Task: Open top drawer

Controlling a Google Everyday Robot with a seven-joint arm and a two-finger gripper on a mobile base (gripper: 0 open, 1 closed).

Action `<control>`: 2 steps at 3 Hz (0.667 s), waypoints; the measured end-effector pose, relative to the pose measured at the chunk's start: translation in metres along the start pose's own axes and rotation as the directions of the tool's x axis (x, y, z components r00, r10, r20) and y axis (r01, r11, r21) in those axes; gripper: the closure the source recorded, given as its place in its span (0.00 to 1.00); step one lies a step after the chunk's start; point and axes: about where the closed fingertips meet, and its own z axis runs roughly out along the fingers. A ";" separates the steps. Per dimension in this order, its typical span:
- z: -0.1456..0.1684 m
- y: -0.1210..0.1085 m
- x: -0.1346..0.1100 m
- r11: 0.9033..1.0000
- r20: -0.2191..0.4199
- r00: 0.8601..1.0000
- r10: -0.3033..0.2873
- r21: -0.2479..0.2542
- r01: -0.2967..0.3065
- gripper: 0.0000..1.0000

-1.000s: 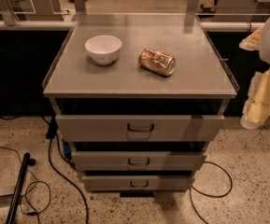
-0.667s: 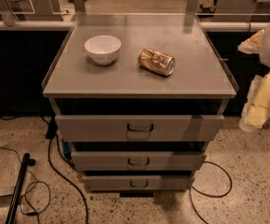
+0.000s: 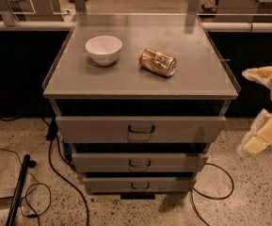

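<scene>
Approach step, task barely started, no contact yet. Hand [image 3: 263, 136] at 3 o'clock edge of view, partly cut off, roughly level with top drawer [image 3: 93, 129] but well apart from it, out past the right corner of desk [image 3: 196, 81]. Wide open; nothing seen held.

Top drawer directly under desk top, at 6 o'clock from white bowl [image 3: 103, 49] and tipped gold can [image 3: 157, 62]. Widest of three fronts, dark gap above it, looks shut or near shut. Small dark loop handle [image 3: 141, 128] at panel centre, untouched. Two narrower drawers [image 3: 102, 163] stacked below at 6 o'clock, not the target. Cables [image 3: 65, 187] on speckled floor at 7 o'clock.

Next, by judgement: swing hand toward 9 o'clock to the front of handle, line up level with the loop, hook or pinch it, then pull straight out toward viewer. Needs care to take the upper handle, not the like one just below. Risks: shallow loop, easy slip; possible jam from a skewed pull.

Versus a second ago: hand lower in view, dropped from about 2 o'clock to 3–4 o'clock, same right edge, no nearer the handle. Drawer front, bowl, can unchanged in place.
</scene>
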 end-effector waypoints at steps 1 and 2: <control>0.020 0.004 0.003 0.995 0.169 0.983 0.076 0.047 -0.085 0.00; 0.022 0.005 0.004 0.996 0.166 0.983 0.075 0.042 -0.083 0.00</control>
